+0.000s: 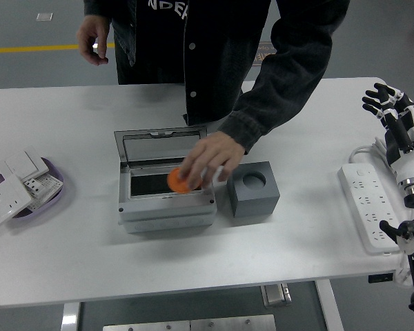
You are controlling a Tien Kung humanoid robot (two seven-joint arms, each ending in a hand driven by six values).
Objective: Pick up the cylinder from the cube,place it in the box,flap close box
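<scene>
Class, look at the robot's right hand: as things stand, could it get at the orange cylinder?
Probably not yet. The right hand is raised, fingers spread, over the table's right edge, while a person's hand grips the orange cylinder above the open box, covering it.

The robot's right hand [386, 103] has black fingers on a white forearm [412, 162] with a silver ring; the person's jacket [214, 48] is dark, with buttons.
</scene>
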